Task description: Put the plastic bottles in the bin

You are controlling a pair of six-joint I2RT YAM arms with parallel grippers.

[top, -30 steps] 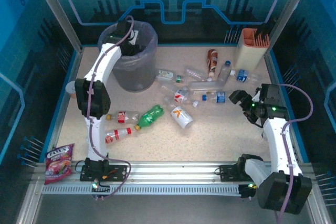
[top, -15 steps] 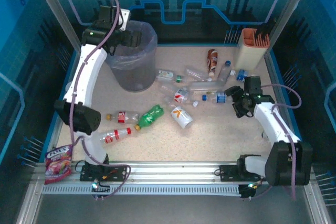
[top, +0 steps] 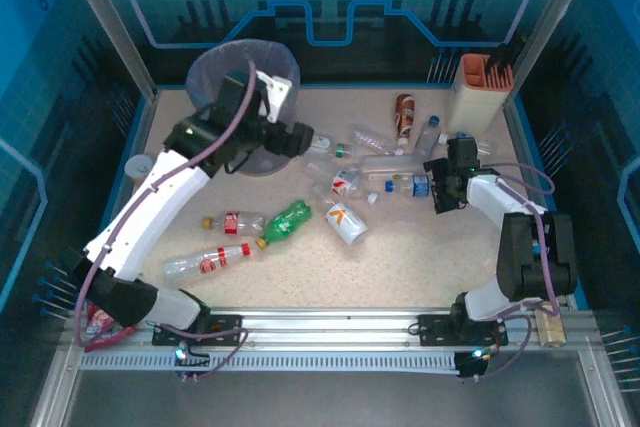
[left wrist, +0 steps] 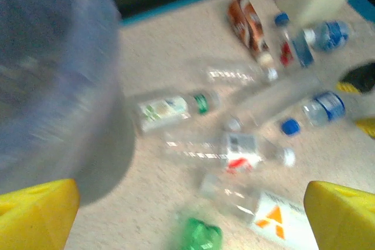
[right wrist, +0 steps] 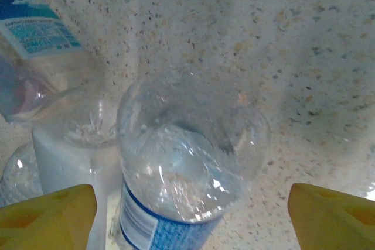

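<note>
**Worktop survey: bottles lie outside the bin, both sets of fingers spread wide**

We find a speckled beige worktop (top: 420, 257) with a blue edge, inside a blue-panelled enclosure. At the left lie a red snack packet (top: 90, 324) and a paper cup (top: 138, 164). The bin (top: 210, 75) stands at the rear left. The left fingers (left wrist: 35, 212) hang wide apart just right of it.

The plastic bottles (top: 288, 220) lie loose across the middle of the worktop, right of the bin. The right fingers (right wrist: 47, 209) stand wide on either side of the base of a blue-labelled bottle (right wrist: 176, 162), with a gap on each side. A cream-and-orange holder (top: 478, 92) stands at the rear right.

Against half a second ago, the left arm has swung from the bin's far left rim across to its front right. The right arm has edged closer to the bottle cluster. The bottles lie unmoved.
</note>
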